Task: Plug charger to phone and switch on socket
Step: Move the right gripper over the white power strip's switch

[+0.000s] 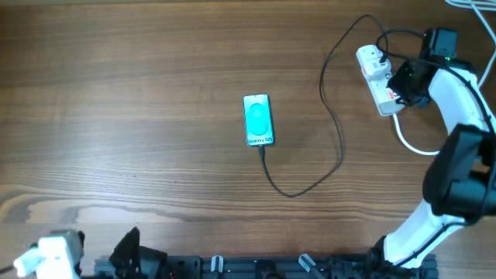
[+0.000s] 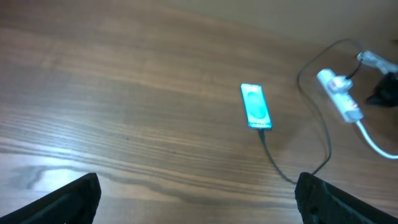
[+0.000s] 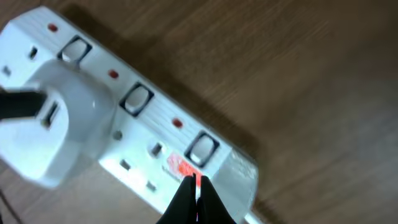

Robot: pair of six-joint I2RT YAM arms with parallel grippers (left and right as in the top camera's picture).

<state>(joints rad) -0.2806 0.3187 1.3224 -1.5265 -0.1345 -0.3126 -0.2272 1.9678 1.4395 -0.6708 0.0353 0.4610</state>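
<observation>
The phone [image 1: 258, 119] lies flat mid-table, its blue-teal screen up; it also shows in the left wrist view [image 2: 255, 106]. The charger's thin black cable [image 1: 339, 147] runs from the phone's near end in a loop to its white plug head [image 1: 372, 56], which sits in the socket [image 1: 381, 91]. In the right wrist view the plug head [image 3: 56, 127] fills the left end of the socket [image 3: 155, 124]. My right gripper [image 3: 196, 182] is shut, its tips just above the socket at a red glowing mark beside the end switch [image 3: 203, 149]. My left gripper [image 2: 199, 202] is open and empty, far from everything.
The socket's thick white cord [image 1: 411, 143] curves toward the right arm [image 1: 457, 163]. Two more rocker switches [image 3: 135, 98] with red dots sit along the strip. The left arm [image 1: 50, 256] moves above the table's front left edge.
</observation>
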